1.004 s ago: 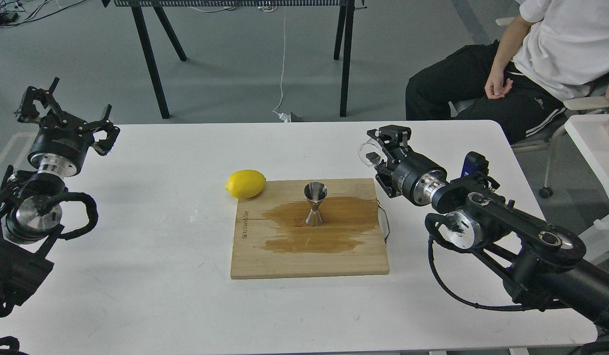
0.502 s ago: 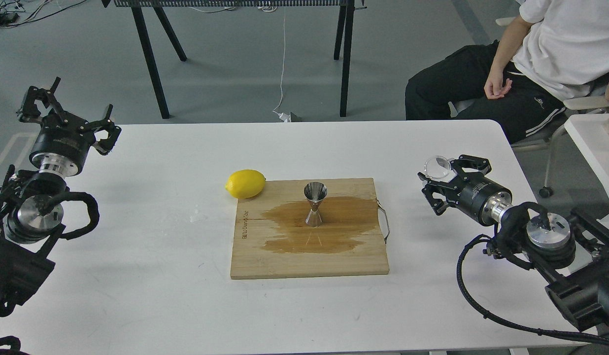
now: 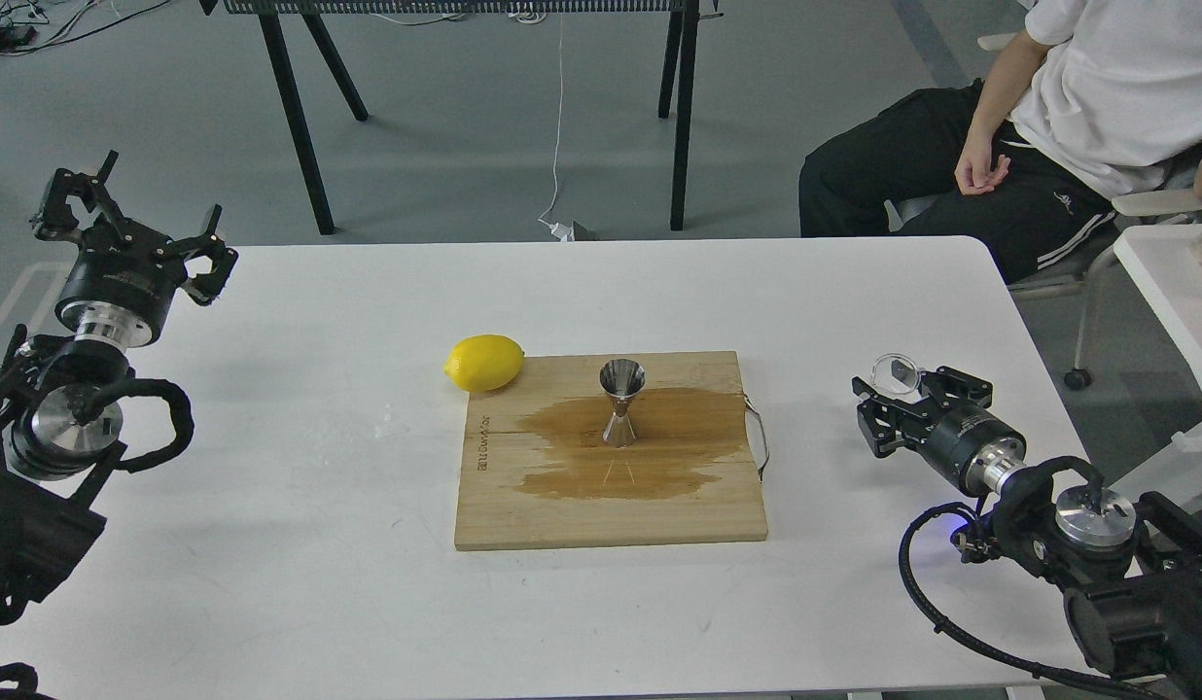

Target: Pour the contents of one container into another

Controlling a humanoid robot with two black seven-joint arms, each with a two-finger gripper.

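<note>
Holding the clear glass cup [image 3: 895, 375] low near the worktop's [image 3: 319, 583] right edge, right hand [image 3: 914, 408] clamped on it, well apart from the steel jigger [image 3: 621, 402]. Standing upright at the middle of the wooden board [image 3: 523, 520], that jigger, ringed by a broad wet stain [image 3: 679, 437] soaked into the wood. Judged from the spill and from the cup so far from the board, pour most likely over or gone astray; contents of cup and jigger too small to make out. Next move, as a guess: either setting the cup down near the right edge and letting go, or carrying it back over the jigger's mouth for a slower, better-aimed tilt. Raised beyond the worktop's far left corner, left hand [image 3: 134, 219], fingers spread apart and holding nothing.

Counted: one cup, one jigger, one board, one lemon [image 3: 484, 363] touching the board's far left corner, two hands.
</note>
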